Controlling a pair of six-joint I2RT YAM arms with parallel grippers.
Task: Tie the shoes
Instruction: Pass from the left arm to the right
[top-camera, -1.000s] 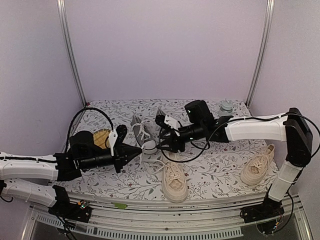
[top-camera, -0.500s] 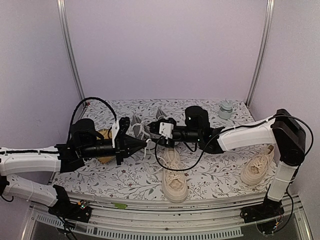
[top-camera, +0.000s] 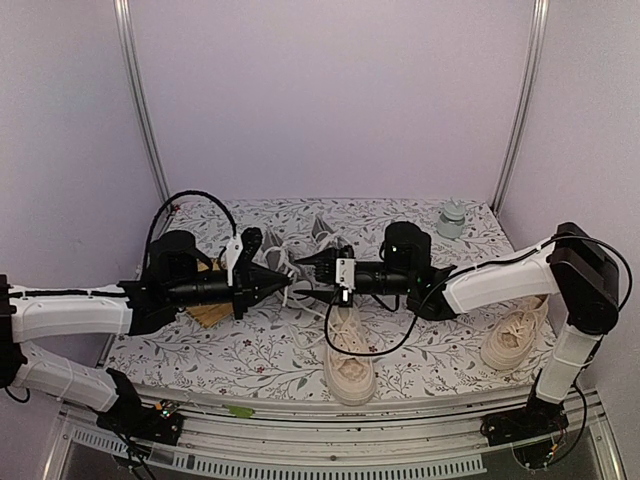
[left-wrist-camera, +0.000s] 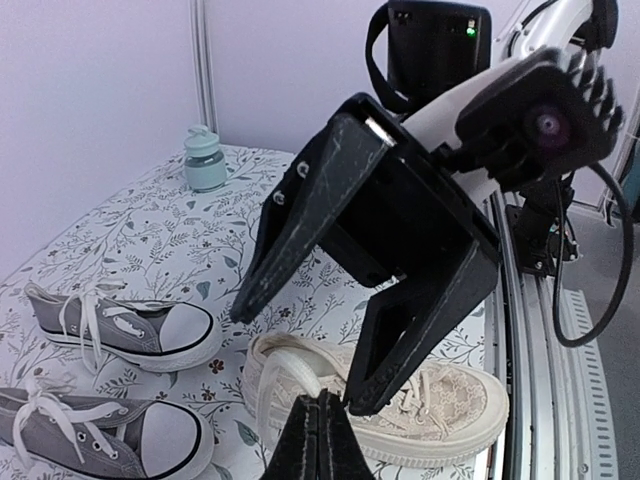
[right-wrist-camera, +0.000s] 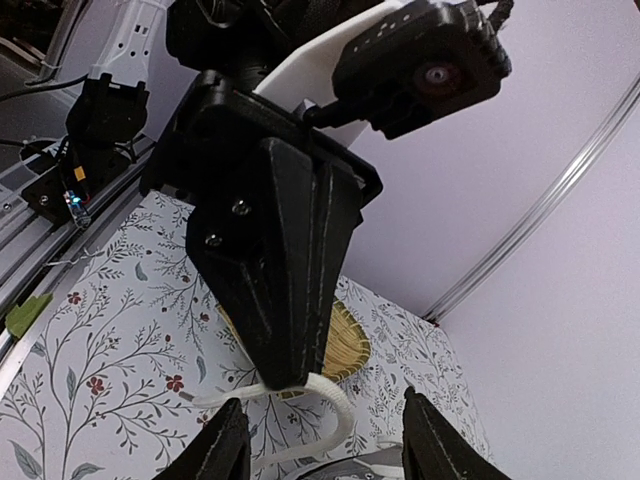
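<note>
Swung level, my left pincer (right-wrist-camera: 290, 375) and right pincer (left-wrist-camera: 302, 360) now meet tip to tip.
Two cream shoes (top-camera: 348, 362) nearest, middle one toe toward me; left nips a white lace (right-wrist-camera: 318, 386), right gapes; two grey shoes (left-wrist-camera: 125, 330) behind, toes my way.

Grey sneakers (top-camera: 273, 248) partly hidden by both arms (top-camera: 90, 308), woven basket (top-camera: 205, 313) half under the left one

We look down over the counter (top-camera: 250, 352) from its near edge, while our wrist views face each other closely mid-counter.
</note>
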